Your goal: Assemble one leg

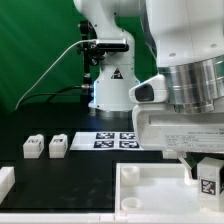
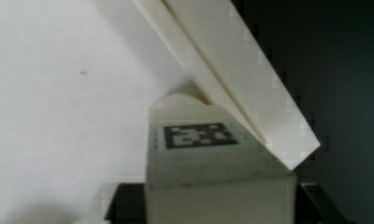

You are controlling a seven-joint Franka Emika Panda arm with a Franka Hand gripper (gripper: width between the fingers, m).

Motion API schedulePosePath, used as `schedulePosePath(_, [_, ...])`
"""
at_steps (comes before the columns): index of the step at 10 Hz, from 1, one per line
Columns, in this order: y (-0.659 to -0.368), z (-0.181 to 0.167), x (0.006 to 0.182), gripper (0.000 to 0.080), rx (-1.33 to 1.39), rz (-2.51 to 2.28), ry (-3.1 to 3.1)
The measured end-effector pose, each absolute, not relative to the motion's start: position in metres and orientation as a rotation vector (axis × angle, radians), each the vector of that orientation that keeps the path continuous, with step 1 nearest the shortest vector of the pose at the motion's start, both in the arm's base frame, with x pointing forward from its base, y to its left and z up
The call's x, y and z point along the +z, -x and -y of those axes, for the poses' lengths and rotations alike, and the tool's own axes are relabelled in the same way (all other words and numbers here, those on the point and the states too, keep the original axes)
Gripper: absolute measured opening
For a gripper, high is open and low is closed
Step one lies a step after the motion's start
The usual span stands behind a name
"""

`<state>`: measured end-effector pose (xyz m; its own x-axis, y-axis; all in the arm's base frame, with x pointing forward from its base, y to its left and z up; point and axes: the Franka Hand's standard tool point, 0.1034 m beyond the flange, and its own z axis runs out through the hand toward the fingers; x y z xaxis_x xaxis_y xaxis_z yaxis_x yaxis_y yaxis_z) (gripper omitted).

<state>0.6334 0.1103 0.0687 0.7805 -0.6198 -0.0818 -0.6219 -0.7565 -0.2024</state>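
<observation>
My gripper (image 1: 207, 176) is shut on a leg (image 1: 210, 181), a chunky white block with a black-and-white tag, and holds it just above the near right corner of the large white square panel (image 1: 150, 192). In the wrist view the leg (image 2: 198, 140) fills the space between my dark fingers (image 2: 131, 203), tag facing the camera. The panel's flat face (image 2: 59, 100) and a raised rim (image 2: 246, 85) lie right behind it. Two more legs (image 1: 33, 147) (image 1: 58, 145) stand side by side on the black table at the exterior view's left.
The marker board (image 1: 118, 140) lies flat behind the panel, in front of the arm's base (image 1: 108, 85). A white part (image 1: 5, 181) is cut off by the exterior view's left edge. A green backdrop stands behind.
</observation>
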Motion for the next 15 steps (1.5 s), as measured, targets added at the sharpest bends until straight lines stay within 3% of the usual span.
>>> schedulePosePath(7, [-0.6313,-0.1165,0.066,0.0297,0.208,-2.167,1.865])
schedulePosePath(11, [-0.6315,-0.1115,0.0667,0.0297,0.223,-2.381,1.629])
schedulePosePath(13, [-0.6304,-0.1127,0.0651,0.0563,0.225,-2.374,1.641])
schedulePosePath(14, [-0.6304,-0.1127,0.065,0.0563,0.225,-2.374,1.641])
schedulePosePath(15, [-0.6302,-0.1133,0.065,0.0634,0.225,-2.372,1.645])
